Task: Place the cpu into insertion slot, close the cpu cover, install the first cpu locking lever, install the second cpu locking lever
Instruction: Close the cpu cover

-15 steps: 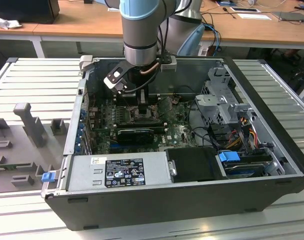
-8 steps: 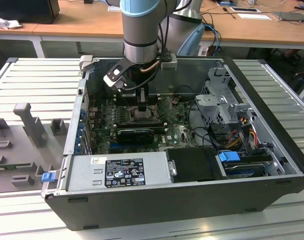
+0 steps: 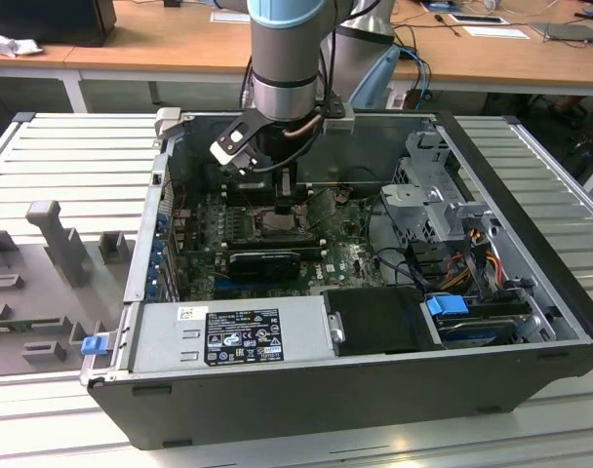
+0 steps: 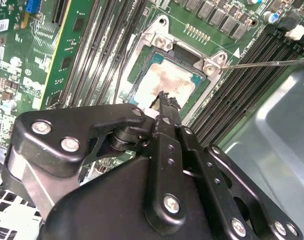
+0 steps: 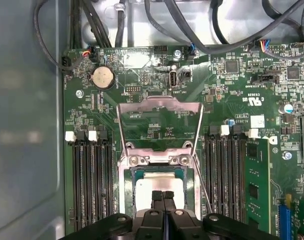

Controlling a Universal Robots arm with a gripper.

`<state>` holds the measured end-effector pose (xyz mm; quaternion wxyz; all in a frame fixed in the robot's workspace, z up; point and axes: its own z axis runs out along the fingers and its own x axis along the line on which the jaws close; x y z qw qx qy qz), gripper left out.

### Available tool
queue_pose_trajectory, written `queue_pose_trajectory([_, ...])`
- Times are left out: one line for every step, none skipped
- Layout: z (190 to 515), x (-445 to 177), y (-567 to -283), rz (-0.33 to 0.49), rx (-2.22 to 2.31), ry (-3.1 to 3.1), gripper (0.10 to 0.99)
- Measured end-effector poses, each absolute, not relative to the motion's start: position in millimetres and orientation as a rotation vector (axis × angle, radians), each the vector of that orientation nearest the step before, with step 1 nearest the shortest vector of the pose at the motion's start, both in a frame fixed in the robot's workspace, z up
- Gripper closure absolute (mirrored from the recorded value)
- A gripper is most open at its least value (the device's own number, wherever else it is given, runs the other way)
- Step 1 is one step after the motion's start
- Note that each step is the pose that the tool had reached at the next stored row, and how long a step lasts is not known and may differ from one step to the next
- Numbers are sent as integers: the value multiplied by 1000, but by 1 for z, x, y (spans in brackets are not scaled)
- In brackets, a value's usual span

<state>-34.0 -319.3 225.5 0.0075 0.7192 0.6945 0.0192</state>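
Tool: We see the tool [image 5: 163, 196] with its two fingers pressed together and nothing pinched between them. It reaches straight down into the open computer case [image 3: 375, 400]. We judge that pose suits pushing or nudging rather than grasping.
Tool tip: In both wrist views the tip hangs over one edge of the cpu [image 5: 147, 182]. We cannot tell whether it touches the chip.
Cpu: It lies flat inside the insertion slot [image 5: 123, 186], pale face up with smeared residue on it. We judge the placing step done.
Cpu cover: The cpu cover [image 5: 159, 104] is swung up on its hinge at one edge of the slot, clear of the chip, with green board showing through its window. It is open, so the chip could drop in, and it is not yet closed.
Locking lever: A thin metal rod [image 4: 267, 63] runs off from a corner of the slot, free of the cover. We take it as released so the cover can swing.
Memory slots: Long black memory slots [image 5: 87, 180] flank the socket on both sides.
Farther out: A coin battery [image 5: 102, 77] and dark cables sit beyond the cover.
Case: A grey power supply [image 3: 233, 331] lines the near wall in the exterior view. The case rests open side up on the ribbed grey bench [image 3: 72, 156], which gives the arm access from above.
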Motion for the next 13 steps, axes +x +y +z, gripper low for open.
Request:
queue_pose_trajectory([227,-34,-319,58,2250,2172,980])
queue_pose_trajectory([228,-34,-319,58,2250,2172,980])
queue_pose_trajectory([229,-34,-319,58,2250,2172,980])
queue_pose_trajectory([232,-34,-319,58,2250,2172,980])
queue_pose_trajectory([234,-34,-319,58,2250,2172,980])
queue_pose_trajectory([237,-34,-319,58,2250,2172,980])
queue_pose_trajectory([239,-33,-319,57,2250,2173,980])
queue_pose_trajectory([239,-31,-319,59,2260,2182,980])
queue_pose_trajectory([240,-29,-319,70,2270,2190,980])
queue_pose_trajectory([240,-28,-319,84,2279,2199,980])
queue_pose_trajectory([240,-27,-319,108,2294,2212,980])
queue_pose_trajectory([240,-26,-319,114,2297,2215,980])
queue_pose_trajectory([242,-26,-319,117,2299,2217,980])
